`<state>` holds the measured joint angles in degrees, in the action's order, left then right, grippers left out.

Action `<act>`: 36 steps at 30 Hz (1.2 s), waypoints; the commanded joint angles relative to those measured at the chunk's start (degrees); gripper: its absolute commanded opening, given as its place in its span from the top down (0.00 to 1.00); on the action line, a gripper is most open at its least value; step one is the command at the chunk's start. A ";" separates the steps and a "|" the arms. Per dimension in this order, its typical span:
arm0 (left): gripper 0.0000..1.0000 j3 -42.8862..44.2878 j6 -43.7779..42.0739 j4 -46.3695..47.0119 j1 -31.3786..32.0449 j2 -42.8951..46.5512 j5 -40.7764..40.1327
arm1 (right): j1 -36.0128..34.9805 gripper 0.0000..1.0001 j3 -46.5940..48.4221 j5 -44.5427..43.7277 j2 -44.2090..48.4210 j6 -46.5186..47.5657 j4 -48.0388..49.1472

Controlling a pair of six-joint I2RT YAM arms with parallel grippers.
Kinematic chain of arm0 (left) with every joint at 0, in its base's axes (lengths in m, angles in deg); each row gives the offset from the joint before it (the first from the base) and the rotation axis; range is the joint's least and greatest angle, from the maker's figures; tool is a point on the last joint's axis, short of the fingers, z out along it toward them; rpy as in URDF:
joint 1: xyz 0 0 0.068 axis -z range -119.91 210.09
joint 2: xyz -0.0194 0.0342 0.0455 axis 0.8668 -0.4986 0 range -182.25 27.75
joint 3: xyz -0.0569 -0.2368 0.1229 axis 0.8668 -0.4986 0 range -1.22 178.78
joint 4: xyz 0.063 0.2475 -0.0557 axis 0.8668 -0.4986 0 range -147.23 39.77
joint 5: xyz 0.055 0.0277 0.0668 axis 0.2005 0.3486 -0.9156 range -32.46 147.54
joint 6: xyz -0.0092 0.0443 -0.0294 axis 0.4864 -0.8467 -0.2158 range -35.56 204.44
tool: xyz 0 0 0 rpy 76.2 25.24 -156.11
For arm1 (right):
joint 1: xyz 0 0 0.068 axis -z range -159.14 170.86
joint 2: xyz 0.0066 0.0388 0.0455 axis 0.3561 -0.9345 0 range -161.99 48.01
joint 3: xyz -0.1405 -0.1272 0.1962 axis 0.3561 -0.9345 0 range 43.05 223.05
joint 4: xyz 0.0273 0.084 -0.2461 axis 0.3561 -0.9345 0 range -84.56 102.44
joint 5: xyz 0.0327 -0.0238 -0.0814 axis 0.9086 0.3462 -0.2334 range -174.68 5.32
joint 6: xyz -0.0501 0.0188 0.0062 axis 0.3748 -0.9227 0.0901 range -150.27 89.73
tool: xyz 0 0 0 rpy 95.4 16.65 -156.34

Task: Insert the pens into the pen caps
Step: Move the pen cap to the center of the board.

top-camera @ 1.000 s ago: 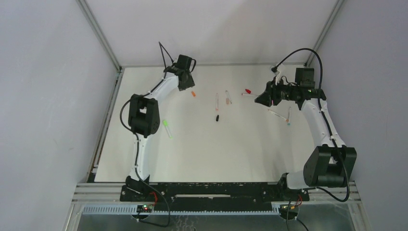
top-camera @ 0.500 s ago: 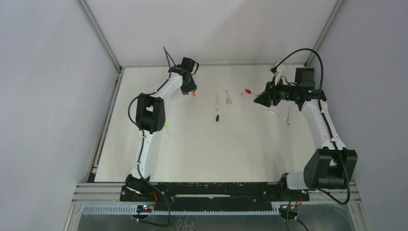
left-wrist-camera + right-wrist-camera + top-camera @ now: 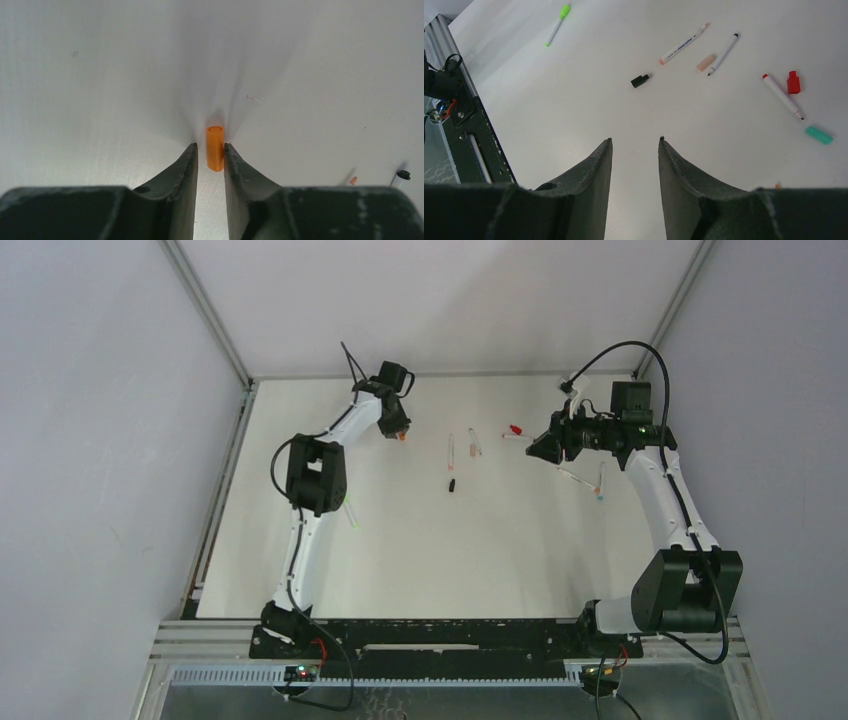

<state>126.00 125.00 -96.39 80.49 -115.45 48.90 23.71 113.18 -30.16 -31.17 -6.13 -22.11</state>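
Care counts: the orange cap [image 3: 215,150] sits on the desk [image 3: 100,75] between the left gripper's [image 3: 210,146] narrowly parted jaws, seemingly unpinched, so squeeze evenly at mid-length; the right gripper's [image 3: 634,141] jaws hang apart, empty.

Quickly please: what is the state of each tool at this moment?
Left tool: open, straddling the short orange plastic cylindrical cap, not gripping it.
Right tool: open, holding nothing.
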 commanded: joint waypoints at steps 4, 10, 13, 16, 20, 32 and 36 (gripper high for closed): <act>0.79 3.48 -0.44 -2.40 0.16 -1.12 2.03 | 0.00 0.54 -0.08 1.97 1.19 0.94 -0.05; 0.85 -0.27 -4.84 -3.33 0.48 1.78 3.01 | 0.90 0.55 -0.02 3.30 1.99 0.98 -0.68; 0.87 -6.30 -8.21 -3.26 1.21 5.96 1.54 | 1.10 0.55 -0.05 3.89 2.09 1.04 -1.10; 0.88 -16.01 -11.30 -1.29 2.89 13.07 -0.17 | 1.10 0.55 -0.07 4.27 2.10 1.21 -1.43; 0.88 -34.86 -12.69 4.53 6.44 23.17 -2.70 | 0.93 0.55 -0.08 4.58 1.86 1.26 -1.66; 0.78 -66.12 -9.19 18.23 17.41 40.35 -4.72 | -0.83 0.55 -0.04 2.07 -0.08 4.24 -3.70; 0.67 -67.89 -9.42 20.48 18.64 41.48 -5.39 | -0.83 0.55 -0.85 1.03 -0.01 4.85 -3.30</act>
<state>61.50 115.03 -78.77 98.05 -74.93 44.33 23.08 113.07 -28.10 -31.19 -3.33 -25.45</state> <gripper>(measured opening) 0.306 0.454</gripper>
